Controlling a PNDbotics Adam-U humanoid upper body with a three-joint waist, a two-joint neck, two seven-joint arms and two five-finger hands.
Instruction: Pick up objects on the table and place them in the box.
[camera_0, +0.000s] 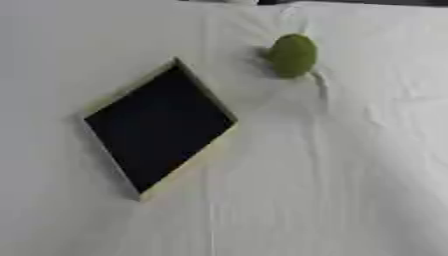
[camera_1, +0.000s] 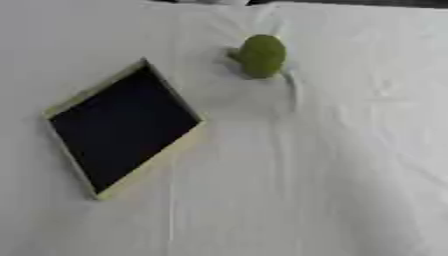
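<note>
A shallow box (camera_0: 131, 89) with pale rims and a black inside lies on the white cloth, turned like a diamond, left of centre. Nothing shows inside it. A green, rounded, egg-shaped object (camera_0: 292, 55) rests on the cloth beyond the box's far right corner, apart from it. Neither of my hands shows in either view.
The white cloth (camera_0: 332, 165) covers the whole table and has folds and creases running from the green object toward the near edge. A dark strip (camera_1: 350, 2) lines the far edge at the top right.
</note>
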